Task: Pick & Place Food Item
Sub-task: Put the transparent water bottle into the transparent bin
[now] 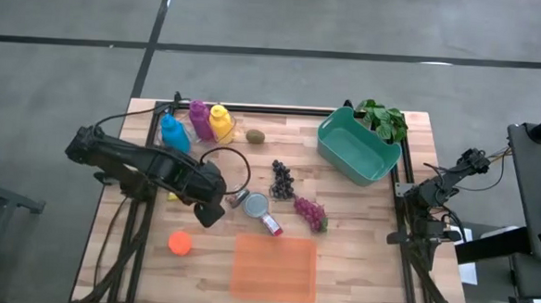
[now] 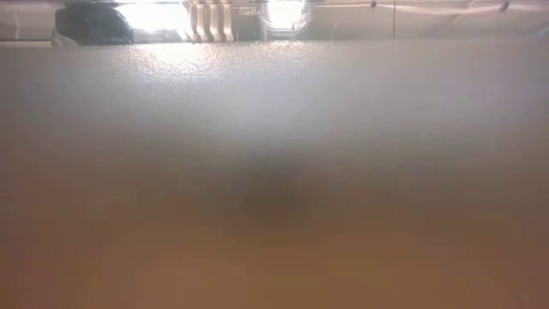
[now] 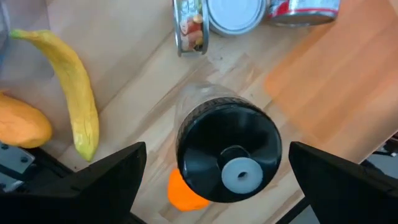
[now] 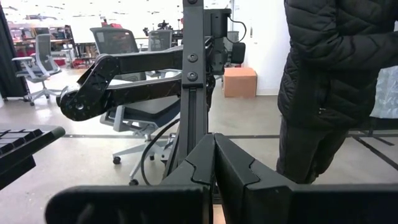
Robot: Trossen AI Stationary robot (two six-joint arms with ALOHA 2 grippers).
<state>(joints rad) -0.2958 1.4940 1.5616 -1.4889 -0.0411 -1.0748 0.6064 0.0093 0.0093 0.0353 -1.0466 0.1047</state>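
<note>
The left hand (image 1: 210, 210) hangs over the wooden worktop (image 1: 358, 258) with its two fingers (image 3: 106, 180) spread wide above a black-topped clear container. Straight under it, in the left wrist view, sits an orange ball (image 3: 183, 191), mostly covered by the container's round black top; from above the same ball (image 1: 180, 243) lies just below and left of the hand. Beside the hand are a yellow banana (image 3: 74, 93) and an orange fruit (image 3: 22, 121), both largely hidden under the arm in the high view. To its right lie a tin can (image 1: 256, 205) on its side and a red-labelled can (image 1: 271, 225), then dark grapes (image 1: 282, 179) and red grapes (image 1: 310, 212). An orange mat (image 1: 275, 267) lies near the front edge. Farther back stand blue (image 1: 174, 133), magenta (image 1: 201, 119) and yellow (image 1: 221, 123) bottles, a kiwi (image 1: 255, 136), a teal bin (image 1: 357, 146) and a leafy green bunch (image 1: 383, 118) touching it.

The low view is a blur and shows nothing usable. The right hand (image 4: 214, 171) waits off the worktop's right edge, fingers pressed together, empty. A person in a dark puffer jacket (image 4: 336, 62) stands beyond it, cut off at the shoulders.
</note>
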